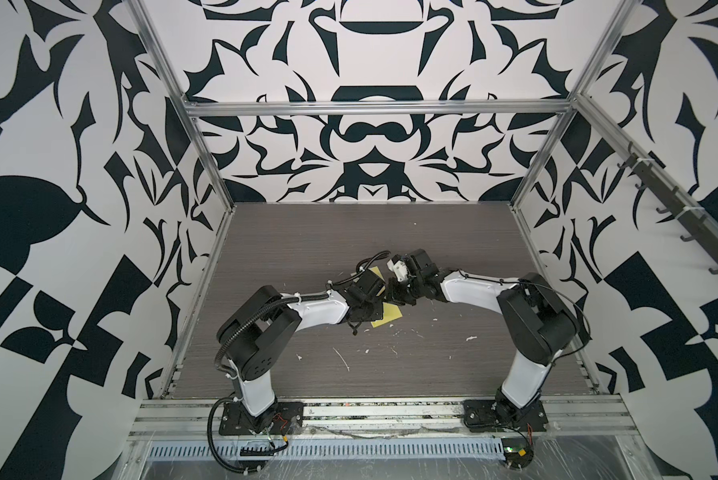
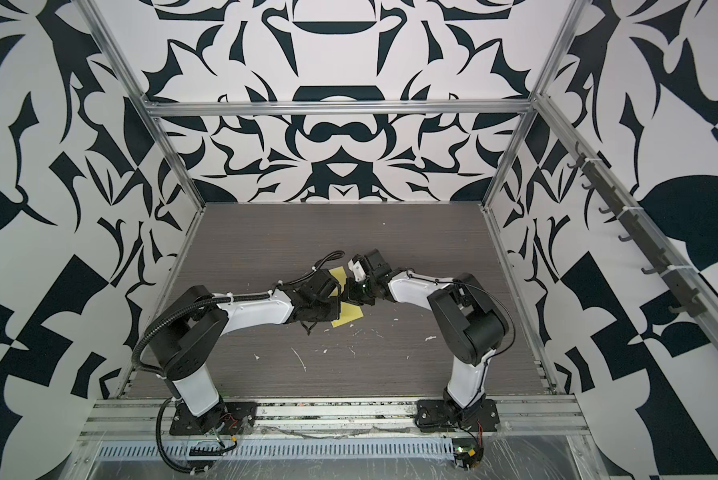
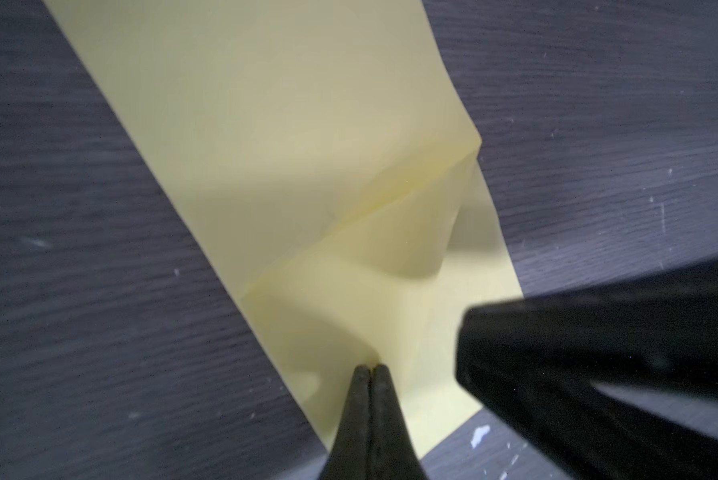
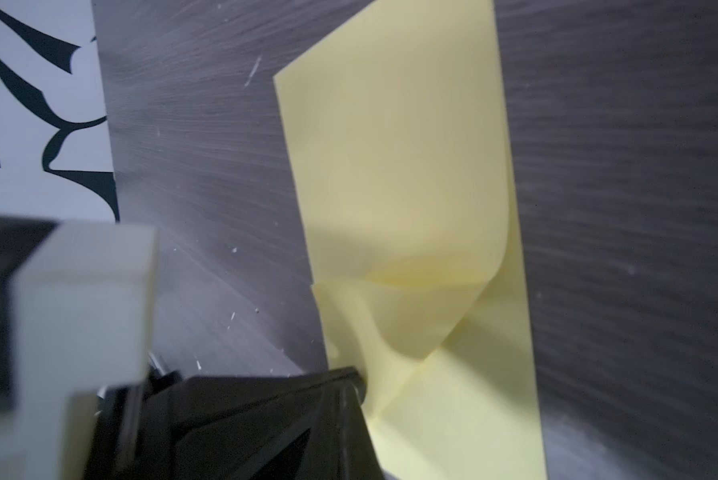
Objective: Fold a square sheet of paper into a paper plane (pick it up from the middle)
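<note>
Sheet (image 3: 307, 145) middle ridge pinched — left tool (image 3: 369, 370), right tool (image 4: 359, 380) (both closed).

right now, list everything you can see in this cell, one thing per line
square sheet of paper: one, yellow, mid-table under both grippers, buckled
white flecks: many, white, scattered on the table nearer the arm bases
table: one, dark grey woodgrain, floor of the cell
walls: three, black-and-white pattern, around the table
frame: one, silver metal, along wall edges
hook rail: one, dark, right wall
arms: two, white and black, near edge
left gripper: black, shut on the paper
right gripper: black, shut on the paper
</note>
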You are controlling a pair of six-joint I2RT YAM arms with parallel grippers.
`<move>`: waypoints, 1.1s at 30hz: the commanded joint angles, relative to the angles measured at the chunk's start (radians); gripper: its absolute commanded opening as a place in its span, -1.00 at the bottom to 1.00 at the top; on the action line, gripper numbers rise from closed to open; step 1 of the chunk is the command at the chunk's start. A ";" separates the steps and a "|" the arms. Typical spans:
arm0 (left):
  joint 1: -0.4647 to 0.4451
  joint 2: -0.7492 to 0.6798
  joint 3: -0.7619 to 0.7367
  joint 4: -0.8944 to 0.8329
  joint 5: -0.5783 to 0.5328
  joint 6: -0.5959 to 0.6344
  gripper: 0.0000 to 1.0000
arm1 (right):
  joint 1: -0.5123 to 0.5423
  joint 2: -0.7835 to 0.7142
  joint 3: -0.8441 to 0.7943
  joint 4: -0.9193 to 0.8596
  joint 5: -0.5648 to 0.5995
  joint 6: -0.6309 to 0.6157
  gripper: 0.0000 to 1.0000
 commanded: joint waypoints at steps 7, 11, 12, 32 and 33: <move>0.006 0.009 0.012 -0.037 -0.008 0.001 -0.95 | -0.023 0.082 0.047 0.003 -0.031 -0.053 -1.00; 0.008 -0.014 0.016 -0.040 0.000 0.002 -0.95 | -0.025 0.090 0.028 0.001 -0.015 -0.050 -1.00; 0.009 -0.025 0.020 -0.042 0.003 0.000 -0.94 | -0.025 0.089 0.021 0.001 -0.012 -0.046 -1.00; 0.022 0.007 0.026 -0.001 0.102 -0.224 -0.97 | -0.026 0.059 -0.063 0.063 0.037 0.074 -1.00; 0.023 0.010 0.022 0.000 0.111 -0.234 -0.98 | -0.026 0.061 -0.063 0.063 0.038 0.075 -1.00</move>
